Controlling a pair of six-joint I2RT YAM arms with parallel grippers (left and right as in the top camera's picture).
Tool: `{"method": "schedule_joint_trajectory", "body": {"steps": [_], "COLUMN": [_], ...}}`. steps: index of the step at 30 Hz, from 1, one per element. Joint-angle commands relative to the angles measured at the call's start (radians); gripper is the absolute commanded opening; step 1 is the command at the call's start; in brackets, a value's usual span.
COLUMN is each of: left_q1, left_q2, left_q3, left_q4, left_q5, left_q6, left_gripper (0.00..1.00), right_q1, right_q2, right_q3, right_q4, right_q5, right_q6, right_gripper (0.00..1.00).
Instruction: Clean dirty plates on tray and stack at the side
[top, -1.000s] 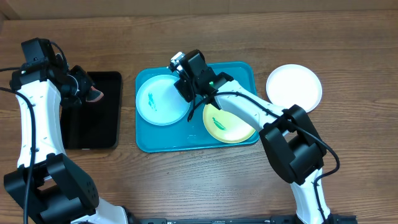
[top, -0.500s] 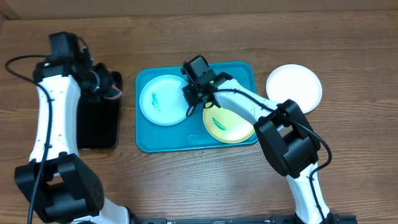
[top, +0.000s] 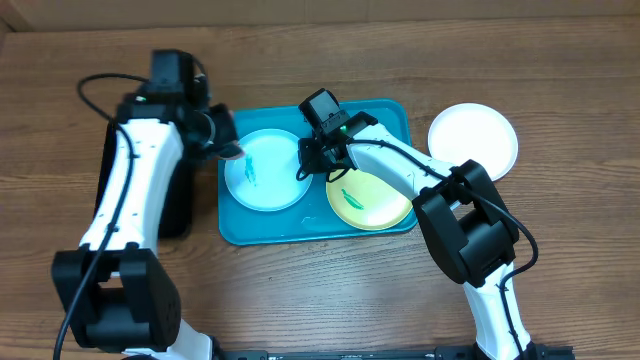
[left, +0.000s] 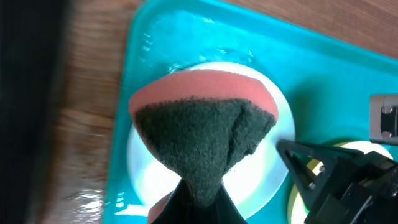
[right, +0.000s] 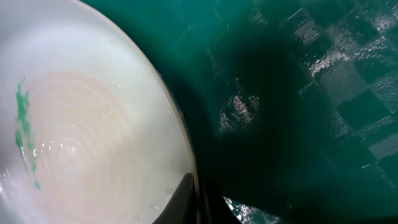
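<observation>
From overhead, the tray (top: 390, 112) holds the pale blue plate (top: 262, 185) at left and the yellow-green plate (top: 372, 205) at right. The white plate (top: 473, 140) lies on the table (top: 560, 280) beside it. The left gripper (top: 228, 148) hangs over the pale blue plate's left edge, and the right gripper (top: 312, 165) meets its right rim. The left wrist view shows its pincer clenched on a sponge (left: 205, 130) (pink back, dark scouring face) above that plate. The right wrist view shows its pincer pinched onto the rim, with a teal smear (right: 22, 118) further in.
</observation>
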Motion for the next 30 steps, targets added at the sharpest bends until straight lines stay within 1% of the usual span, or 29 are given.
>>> {"method": "schedule_joint_trajectory", "body": {"steps": [1, 5, 7, 8, 11, 16, 20, 25, 27, 30], "left_q1": [-0.047, -0.04, -0.004, 0.046, 0.133, 0.282, 0.352, 0.386, 0.39, 0.399], "left_q2": [0.004, 0.0, -0.003, -0.004, -0.004, 0.004, 0.004, 0.004, 0.004, 0.004], "left_q3": [-0.081, -0.08, -0.043, 0.01, 0.051, 0.018, -0.087, -0.241, -0.275, -0.299], "left_q4": [0.047, 0.021, -0.027, -0.086, -0.131, -0.14, -0.072, 0.105, 0.157, 0.217], "left_q5": [-0.008, -0.11, -0.12, -0.122, -0.145, -0.14, -0.124, -0.119, -0.127, -0.178], "left_q6": [-0.073, -0.069, -0.069, -0.05, -0.004, 0.021, 0.021, 0.021, 0.022, 0.022], "left_gripper": [0.04, 0.04, 0.04, 0.04, 0.04, 0.04, 0.04, 0.04, 0.04, 0.04], "right_q1": [0.004, 0.003, 0.003, 0.003, 0.003, 0.003, 0.004, 0.004, 0.004, 0.005], "right_q2": [0.024, 0.024, 0.024, 0.024, 0.024, 0.024, 0.024, 0.024, 0.024, 0.024], "right_q3": [-0.024, -0.024, -0.024, -0.024, -0.024, -0.024, -0.024, -0.024, -0.024, -0.024], "right_q4": [-0.032, -0.032, -0.032, -0.032, -0.026, -0.024, -0.029, -0.033, -0.036, -0.044], "right_q5": [-0.006, -0.006, -0.006, -0.006, 0.003, 0.042, 0.016, 0.015, 0.015, 0.016], "right_q6": [0.01, 0.01, 0.01, 0.01, 0.01, 0.01, 0.011, 0.011, 0.011, 0.011], "right_gripper": [0.04, 0.04, 0.04, 0.04, 0.04, 0.04, 0.1, 0.09, 0.09, 0.09]}}
